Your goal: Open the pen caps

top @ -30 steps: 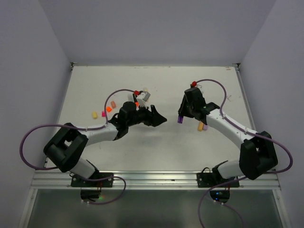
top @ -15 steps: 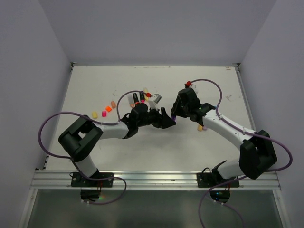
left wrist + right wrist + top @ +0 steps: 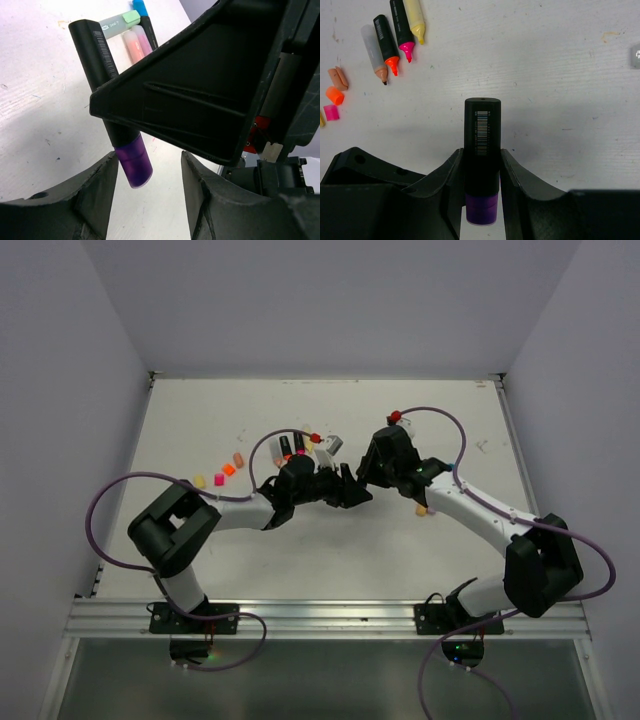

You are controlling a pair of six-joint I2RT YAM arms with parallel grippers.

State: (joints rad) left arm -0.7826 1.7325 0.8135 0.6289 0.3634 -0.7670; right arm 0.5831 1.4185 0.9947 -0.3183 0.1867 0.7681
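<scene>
At table centre: right gripper (image 3: 482,155) holding a highlighter (image 3: 482,125), left gripper (image 3: 148,161) loose around its purple cap (image 3: 133,165)

Between the two arms, we see the right gripper clenched on the highlighter. Its smooth black barrel is pinched between two matte black plastic fingers. A white barcode label (image 3: 481,131) with tiny print runs along the barrel; we cannot read the digits. The purple cap is stubby, glossy and slightly translucent, and it sits on the barrel end nearer the left gripper. The left gripper straddles that cap with its jaws parted. One finger lies just beside the cap and the other stands apart, so nothing is grasped.

On the white table (image 3: 560,75), scuffed and flecked with ink, four loose caps lie together: a peach cap (image 3: 339,76), an orange cap (image 3: 335,95), a pink cap (image 3: 331,112) and a yellow cap. Near them lie four uncapped pens (image 3: 385,42) with peach, orange, pink and yellow tips.
</scene>
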